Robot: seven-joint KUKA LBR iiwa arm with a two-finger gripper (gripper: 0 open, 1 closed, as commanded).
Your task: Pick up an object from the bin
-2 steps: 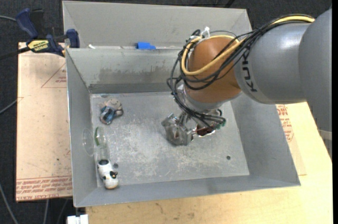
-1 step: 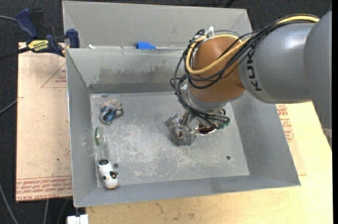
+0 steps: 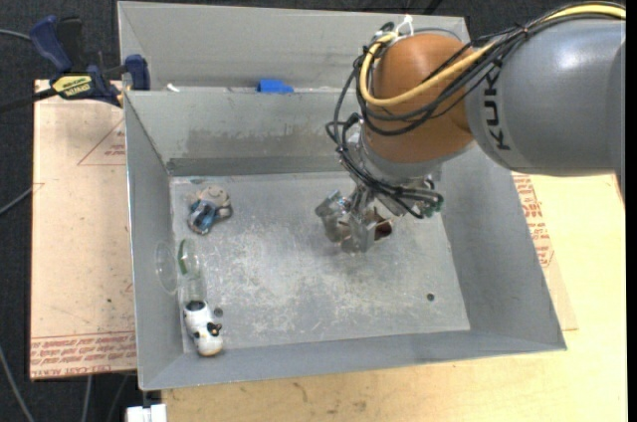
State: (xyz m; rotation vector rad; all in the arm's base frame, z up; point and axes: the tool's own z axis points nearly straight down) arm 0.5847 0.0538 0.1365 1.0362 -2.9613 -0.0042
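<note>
Three small loose things are lying along the left side of the grey metal bin [image 3: 299, 311], all well apart from the pincer [image 3: 350, 229]. Nearest, in the near left corner, a white-and-black moulded plastic toy figure [image 3: 204, 325] is sitting close against the left wall. Just beyond it, a clear rounded plastic cup [image 3: 174, 263] is lying on its side by the same wall. Farther along, a small blue-and-grey lumpy object [image 3: 209, 208] is resting toward the far left corner. The sloping walls are probably what is keeping them at the floor's edge.

Past these, near the middle of the floor and a little to the right, the pincer is hanging low under the arm's orange wrist cover [image 3: 413, 97], pointing down at a slant, toward the lower left. I cannot tell whether it is spread or pressed together, and nothing is showing clearly in its grip. A reddish-brown patch [image 3: 382, 229] beside it may be part of the robot. Farthest, a bright blue piece [image 3: 276, 87] is showing at the far wall's top edge.
</note>
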